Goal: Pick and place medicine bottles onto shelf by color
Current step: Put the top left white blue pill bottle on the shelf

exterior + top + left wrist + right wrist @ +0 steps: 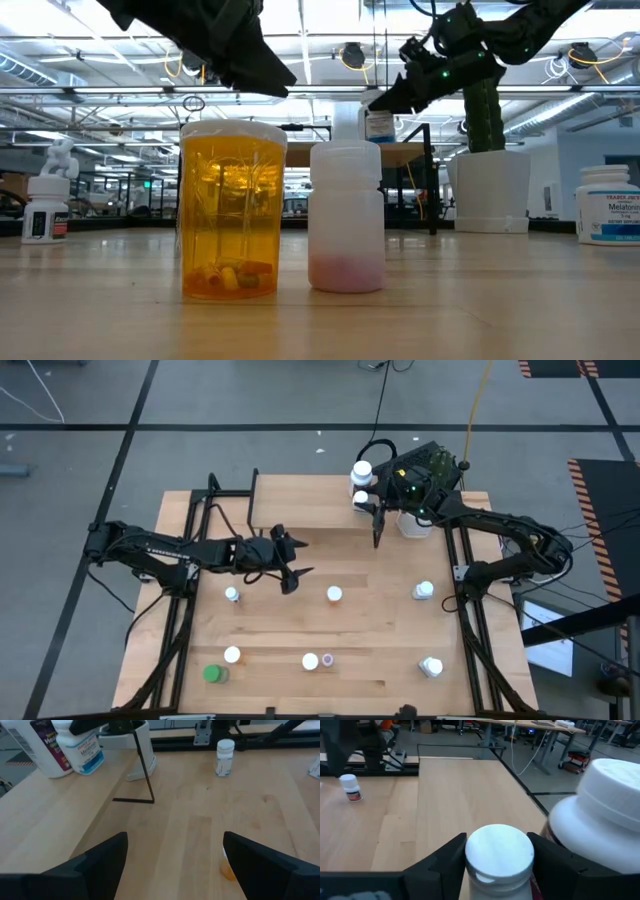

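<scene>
— Closest to the low camera stand two bottles side by side: an orange bottle (232, 210) with a few pills at its bottom, and a frosted white one (346, 215) with a pink layer inside. How would they handle?

— Light, I'd judge, rigid plastic, smooth and round, so liable to slip or tip. Take them across the body or just under the cap, squarely.

— And what is the right gripper (496, 851) doing?

— Its jaws close around the neck of a white-capped bottle (499, 854), just below the cap. In the high view it sits at the shelf (310, 500), at that board's right end, beside a larger white bottle (362, 470) already standing there.

— Is the held bottle resting on the shelf?

— I cannot tell whether its base touches the board.

— The left gripper (172, 857)?

— Jaws spread wide, holding nothing, hovering over the bench (380, 630) just in front of the shelf's left half. An orange bottle (227, 868) peeks out beside one jaw, so a top-down grasp would need centring first.

— The rest of the bottles?

— Scattered on the bench in front of the shelf, a green one (213, 674) farthest from it.
</scene>
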`<state>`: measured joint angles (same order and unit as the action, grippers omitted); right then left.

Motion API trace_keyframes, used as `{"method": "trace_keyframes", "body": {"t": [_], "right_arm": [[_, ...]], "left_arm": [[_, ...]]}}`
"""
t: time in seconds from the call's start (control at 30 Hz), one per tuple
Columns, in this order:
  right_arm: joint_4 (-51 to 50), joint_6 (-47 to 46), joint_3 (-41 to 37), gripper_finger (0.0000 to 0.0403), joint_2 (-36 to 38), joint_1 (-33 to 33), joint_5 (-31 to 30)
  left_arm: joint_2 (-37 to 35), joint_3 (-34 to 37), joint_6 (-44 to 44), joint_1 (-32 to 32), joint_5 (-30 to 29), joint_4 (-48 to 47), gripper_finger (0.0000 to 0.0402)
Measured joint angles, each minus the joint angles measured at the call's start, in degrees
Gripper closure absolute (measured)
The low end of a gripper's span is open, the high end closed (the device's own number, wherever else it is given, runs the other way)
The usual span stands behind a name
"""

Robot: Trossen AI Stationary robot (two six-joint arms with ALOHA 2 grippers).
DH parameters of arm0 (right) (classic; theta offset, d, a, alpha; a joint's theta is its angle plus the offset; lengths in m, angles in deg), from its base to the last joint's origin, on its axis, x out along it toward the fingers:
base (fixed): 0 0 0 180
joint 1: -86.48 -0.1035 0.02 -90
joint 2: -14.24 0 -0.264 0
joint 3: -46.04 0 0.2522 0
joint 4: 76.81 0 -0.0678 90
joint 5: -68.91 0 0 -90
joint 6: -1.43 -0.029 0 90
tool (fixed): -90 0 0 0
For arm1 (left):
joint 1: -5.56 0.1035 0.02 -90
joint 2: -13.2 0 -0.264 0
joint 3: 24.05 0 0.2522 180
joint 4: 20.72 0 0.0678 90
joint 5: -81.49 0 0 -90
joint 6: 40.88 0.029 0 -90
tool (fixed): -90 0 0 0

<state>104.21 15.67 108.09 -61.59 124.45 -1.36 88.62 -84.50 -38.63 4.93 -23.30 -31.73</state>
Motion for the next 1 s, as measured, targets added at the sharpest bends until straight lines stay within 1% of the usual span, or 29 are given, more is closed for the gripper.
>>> {"method": "trace_keyframes", "body": {"t": [0.2, 0.33, 0.53, 0.6, 0.73, 0.87, 1.0], "right_arm": [[0.5, 0.0, 0.0, 0.0163, 0.1, 0.0, 0.0], [1.2, 1.2, 0.0, 0.0154, 0.5, 0.0, -0.1], [1.2, 2.8, 0.0, 0.0159, 4.8, -0.2, -0.4], [-1.1, 2.7, 0.0, 0.0160, 6.9, -0.2, -0.7], [-7.4, 1.9, 0.0, 0.0161, 10.1, -1.0, -3.3], [-15.5, 1.8, 0.0, 0.0173, 10.4, -2.9, -3.6], [-16.8, 2.6, 0.0, 0.0198, 9.0, -4.4, -5.0]], "left_arm": [[0.0, 0.0, -0.9, 0.0, 0.0, -0.3, 0.0071], [0.0, 0.0, -0.8, 0.0, -0.1, -0.5, 0.0071], [0.0, 0.0, 0.2, 0.0, -0.1, -1.0, 0.0071], [0.0, 0.0, 0.3, 0.0, -0.2, -1.2, 0.0071], [0.0, 0.0, 0.5, 0.0, -0.2, -1.4, 0.0071], [0.0, 0.0, 0.4, 0.0, -0.3, -1.4, 0.0071], [0.0, 0.0, 0.3, 0.0, -0.3, -1.3, 0.0071]]}}
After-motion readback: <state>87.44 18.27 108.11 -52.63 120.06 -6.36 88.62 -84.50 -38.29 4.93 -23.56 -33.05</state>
